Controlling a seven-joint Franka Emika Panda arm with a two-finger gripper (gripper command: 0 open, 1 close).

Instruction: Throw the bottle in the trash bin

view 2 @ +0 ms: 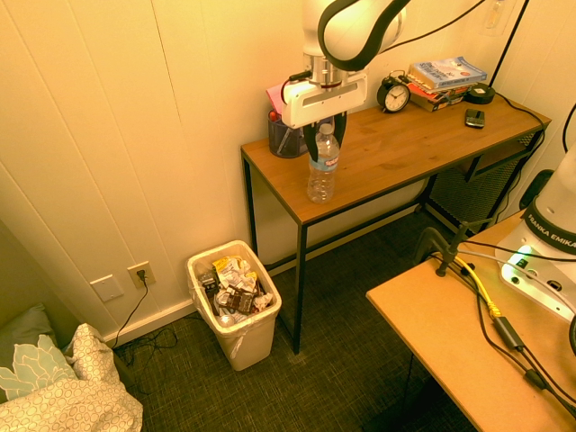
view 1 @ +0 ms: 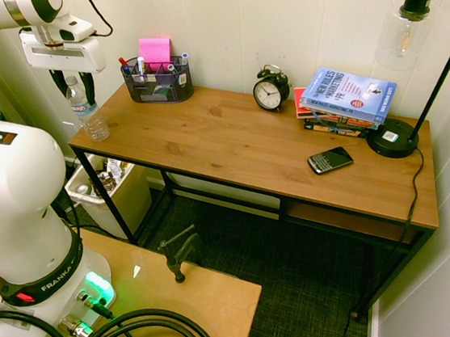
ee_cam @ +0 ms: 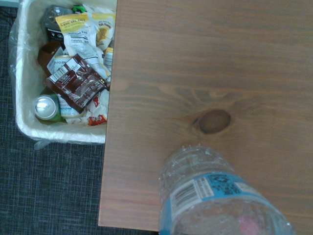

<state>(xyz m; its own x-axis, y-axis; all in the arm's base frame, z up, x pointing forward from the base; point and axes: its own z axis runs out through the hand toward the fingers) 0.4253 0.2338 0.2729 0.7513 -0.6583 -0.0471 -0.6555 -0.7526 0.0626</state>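
Observation:
The clear ribbed bottle (view 1: 89,115) (view 2: 321,171) stands upright on the wooden desk (view 1: 229,135), at the corner nearest the arm. My gripper (view 1: 75,84) (view 2: 326,135) hangs straight above it and straddles its cap and neck. In the wrist view the bottle (ee_cam: 220,200) fills the lower right, its blue-white label showing. The cream-white trash bin (view 2: 256,337) (view 1: 81,193) (ee_cam: 22,98) sits on the carpet beside that end of the desk, lined with a bag and full of wrappers and cans.
A black mesh pen organizer (view 1: 158,82) with a pink notepad stands at the wall behind the bottle. Further along the desk are an alarm clock (view 1: 270,90), a stack of books (view 1: 347,98), a phone (view 1: 330,160) and a lamp base (view 1: 392,137).

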